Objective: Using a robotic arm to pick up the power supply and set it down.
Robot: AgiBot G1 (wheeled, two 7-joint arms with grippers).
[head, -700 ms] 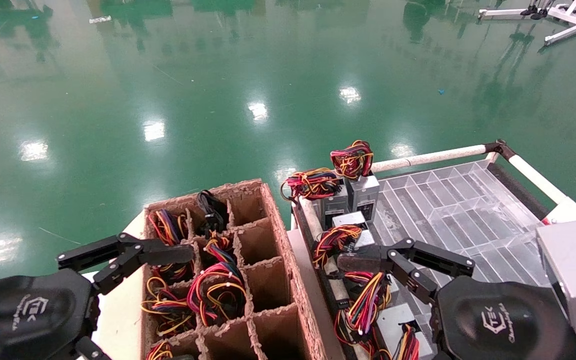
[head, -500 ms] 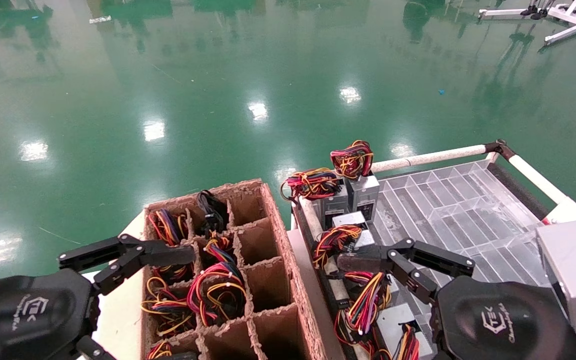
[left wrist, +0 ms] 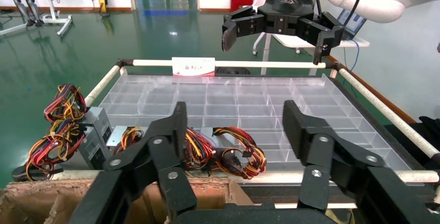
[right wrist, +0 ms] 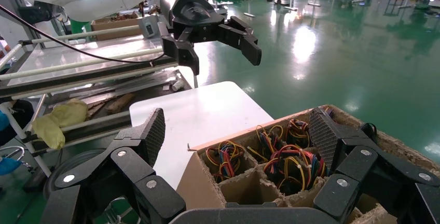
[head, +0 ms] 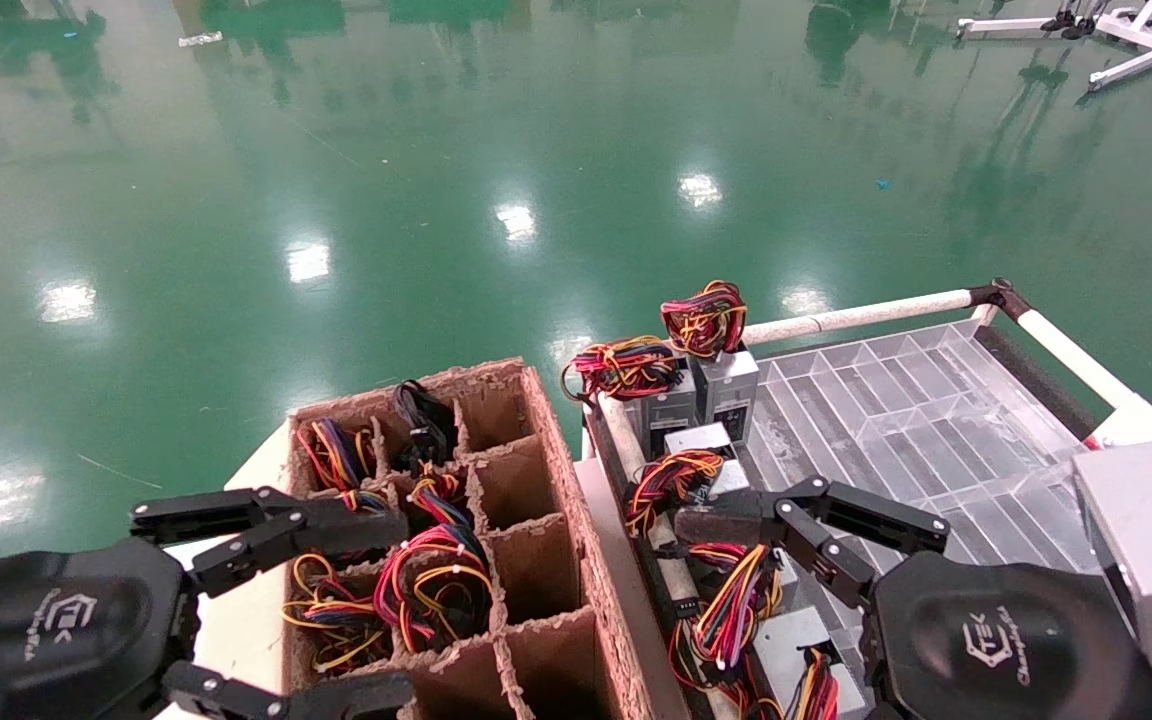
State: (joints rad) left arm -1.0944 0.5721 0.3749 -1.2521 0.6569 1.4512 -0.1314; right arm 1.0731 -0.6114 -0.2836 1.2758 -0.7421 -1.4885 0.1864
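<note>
Two grippers, left [head: 336,610] and right [head: 736,520], hang spread over wired units.

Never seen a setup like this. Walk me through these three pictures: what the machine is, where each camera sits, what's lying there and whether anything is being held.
This is a two-armed robot with a black two-finger gripper on each arm. The wide picture comes from a camera on its head, looking down. There the left gripper hangs open over a cardboard crate split into cells, several of them holding power supplies topped with coloured wire bundles. The right gripper, also open, hangs over a clear plastic tray on a railed cart, where more small silver power supplies stand along the edge nearest the crate.

The other two pictures come from cameras on the wrists. Each looks out between its own fingers and sees the opposite arm farther off: the left wrist view faces the tray, the right wrist view faces the crate. Neither gripper holds anything.
</note>
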